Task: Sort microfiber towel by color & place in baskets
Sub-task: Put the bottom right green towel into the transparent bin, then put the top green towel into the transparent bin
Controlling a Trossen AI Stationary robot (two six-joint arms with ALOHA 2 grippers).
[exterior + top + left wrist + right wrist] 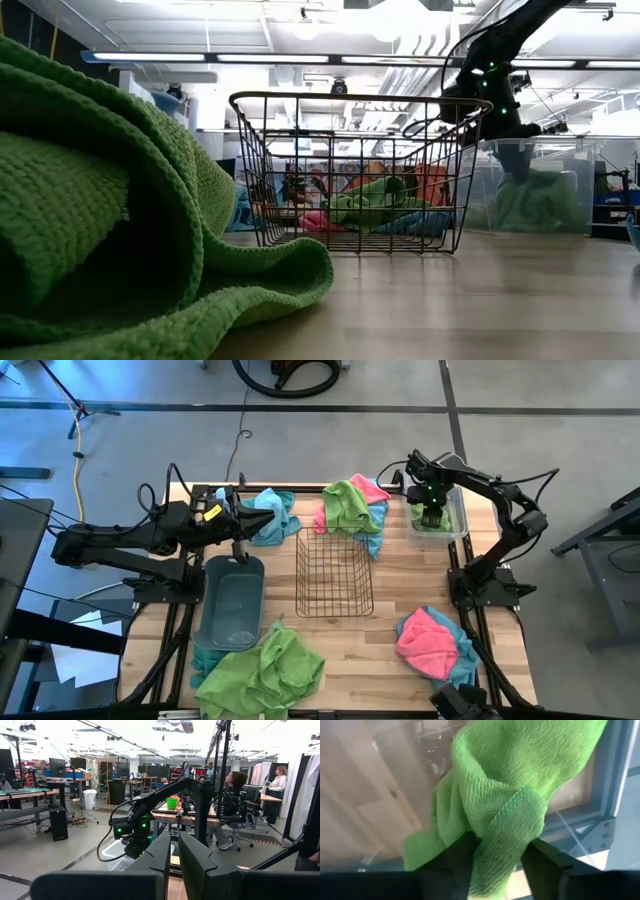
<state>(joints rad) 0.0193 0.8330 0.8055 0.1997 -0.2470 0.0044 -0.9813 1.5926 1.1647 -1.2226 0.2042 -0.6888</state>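
Observation:
My right gripper (432,515) points down into the clear bin (458,525) at the table's far right. Its fingers stand apart, with a lime green towel (510,780) between them, and the towel's bulk lies in the bin (540,205). My left gripper (262,520) is shut and empty, held level above the far left of the table beside a teal towel (278,515). The wire basket (335,572) stands mid-table, and the grey-blue tub (232,603) lies to its left. My right gripper (500,865) comes from above, pointing down into the bin. A bunched fold of the green towel (507,840) runs between its two parted fingers (455,862) and touches both. The rest of the towel spreads below onto the bin's floor.
A heap of green, pink and teal towels (352,505) lies at the far middle. Green towels over a teal one (262,672) fill the near left. A pink towel on teal ones (432,642) lies at the near right. People sit in the room beyond the table.

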